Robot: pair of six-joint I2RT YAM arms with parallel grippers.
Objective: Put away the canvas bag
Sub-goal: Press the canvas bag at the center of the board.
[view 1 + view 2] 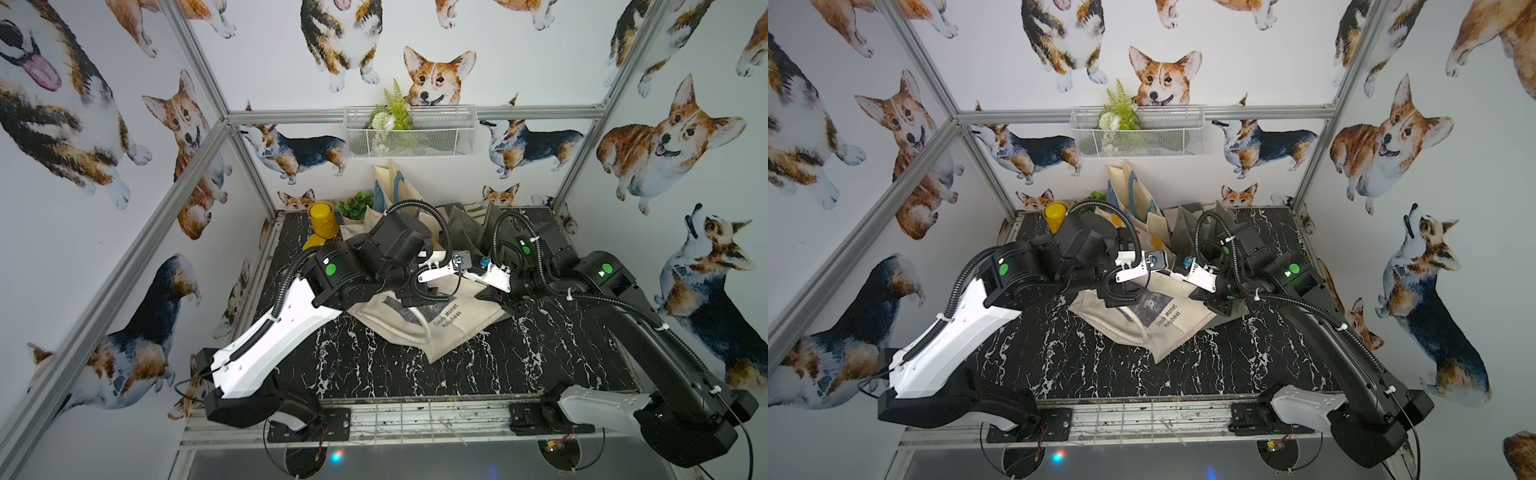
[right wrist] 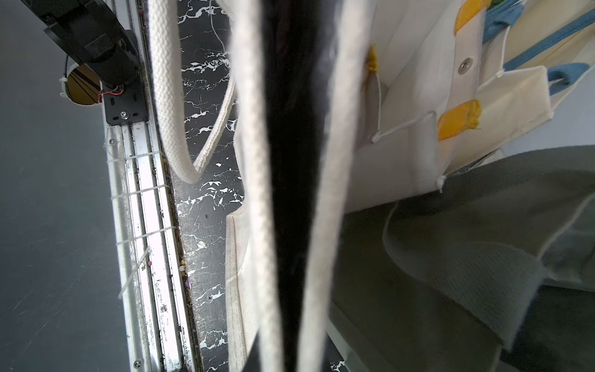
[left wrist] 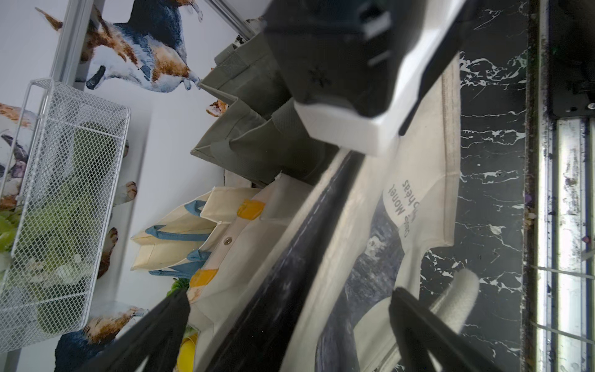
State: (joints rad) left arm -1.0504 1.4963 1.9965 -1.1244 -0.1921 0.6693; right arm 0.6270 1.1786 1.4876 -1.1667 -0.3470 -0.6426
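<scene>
The canvas bag is held upright mid-table, its mouth up at the grippers. The right gripper, pressed together, apparently pinches the mouth's rim. The left gripper hangs spread wide astride that same rim, just beside it.

Bimanual pose: left arm extends toward 1 o'clock, right arm toward 11 o'clock, wrists nearly meeting mid-table; left gripper jaws spread wide, right gripper jaws closed.
</scene>
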